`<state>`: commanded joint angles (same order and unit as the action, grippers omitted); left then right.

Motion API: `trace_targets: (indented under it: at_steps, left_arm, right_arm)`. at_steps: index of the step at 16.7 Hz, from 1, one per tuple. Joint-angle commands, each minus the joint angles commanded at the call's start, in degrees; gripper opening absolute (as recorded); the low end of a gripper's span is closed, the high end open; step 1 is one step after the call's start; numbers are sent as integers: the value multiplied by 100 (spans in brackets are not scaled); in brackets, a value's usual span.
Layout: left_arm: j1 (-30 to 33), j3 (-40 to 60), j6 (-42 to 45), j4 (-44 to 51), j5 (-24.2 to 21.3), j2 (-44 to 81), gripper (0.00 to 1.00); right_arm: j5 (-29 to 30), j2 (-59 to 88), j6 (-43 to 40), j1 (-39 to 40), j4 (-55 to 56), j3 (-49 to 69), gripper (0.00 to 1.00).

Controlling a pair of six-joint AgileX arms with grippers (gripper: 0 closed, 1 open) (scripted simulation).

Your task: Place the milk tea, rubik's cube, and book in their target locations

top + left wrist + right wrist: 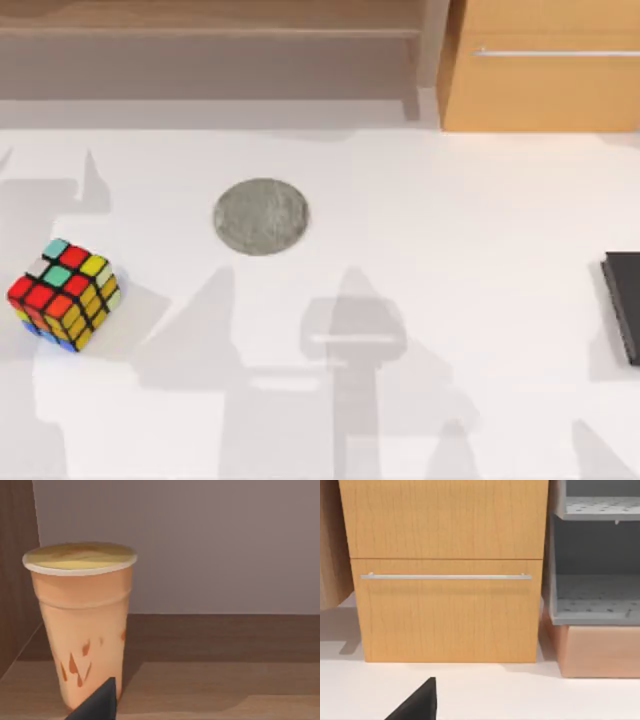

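The milk tea [82, 625] stands upright on a brown wooden shelf [210, 685], close in front of my left gripper [100, 705], of which a dark tip shows just before the cup's base. The rubik's cube [64, 295] rests on the white table at the far left. A round grey speckled coaster [261, 216] lies bare a little left of the table's middle. A flat black book [625, 305] lies at the right edge with nothing on it. The book is partly out of view. My right gripper [420, 705] faces a drawer front.
A wooden shelf unit [210, 30] runs along the back left. At the back right is a light wooden drawer cabinet [545, 80] with a metal bar handle [445, 576]. Grey perforated shelves [595, 600] on a tan box stand beside the cabinet. Arm shadows fall across the white table [470, 230].
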<state>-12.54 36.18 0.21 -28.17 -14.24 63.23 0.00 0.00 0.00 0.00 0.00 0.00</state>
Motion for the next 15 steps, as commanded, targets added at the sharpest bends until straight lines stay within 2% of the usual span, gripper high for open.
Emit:
trace_targets:
  at_steps: [4, 8, 11, 15]
  left_arm:
    - [-383, 1155, 3, -870, -433, 2292, 100]
    - [-693, 2064, 7, -1570, -778, 3891, 100]
    - [-834, 2446, 7, -1874, -931, 4463, 100]
    - [-862, 2517, 6, -1933, -961, 4556, 100]
  right_arm:
    - [0, 0, 0, 0, 0, 0, 100]
    - [0, 0, 0, 0, 0, 0, 100]
    - [0, 0, 0, 0, 0, 0, 100]
    - [0, 0, 0, 0, 0, 0, 100]
